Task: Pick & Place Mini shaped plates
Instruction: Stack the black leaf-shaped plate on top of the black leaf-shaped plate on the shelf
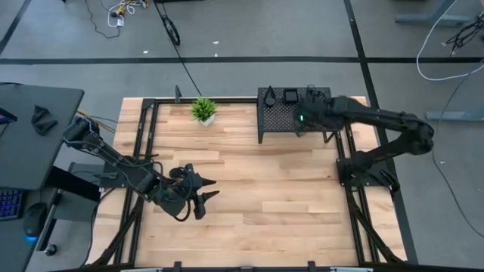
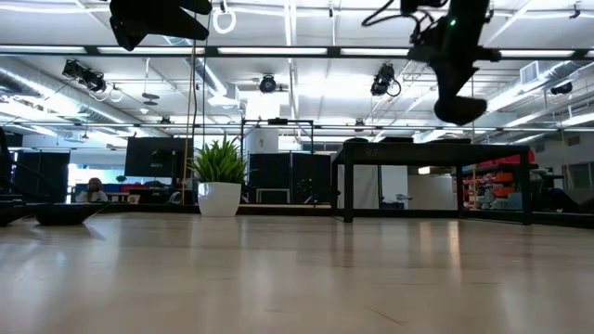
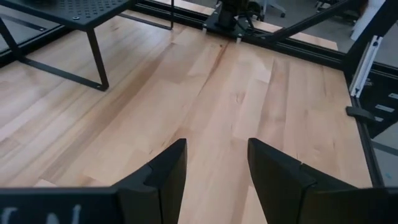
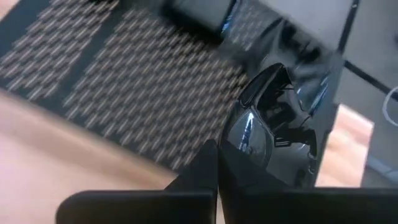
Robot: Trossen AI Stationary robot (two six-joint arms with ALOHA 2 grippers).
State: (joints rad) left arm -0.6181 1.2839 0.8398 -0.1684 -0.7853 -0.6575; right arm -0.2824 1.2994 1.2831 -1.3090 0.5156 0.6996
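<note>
Two dark arms work over the wooden table (image 1: 249,174). The left gripper (image 1: 206,189) sits in the lower left of the high view, above bare wood, its two fingers (image 3: 165,177) standing apart with nothing between them. The right gripper (image 1: 311,113) reaches from the right edge to the upper middle of the high view, over the right end of the black perforated rack (image 1: 276,121). Its jaws are together; in the right wrist view they meet just beside a glossy black dish, but whether they pinch its rim I cannot tell.

On the rack top, the high view shows two mini plates clear of the gripper: a teardrop plate (image 1: 269,94) and a rounded square plate (image 1: 290,96), side by side at the rack's upper edge. The right wrist view shows one glossy teardrop dish (image 4: 255,130) near the frame's centre, with bright reflections along its curved rim, and a blurred dark plate (image 4: 199,15) at the top of the frame. Further plates beneath the gripper cannot be counted.

One small green potted plant (image 1: 203,110) stands left of the rack, well apart from both grippers.
</note>
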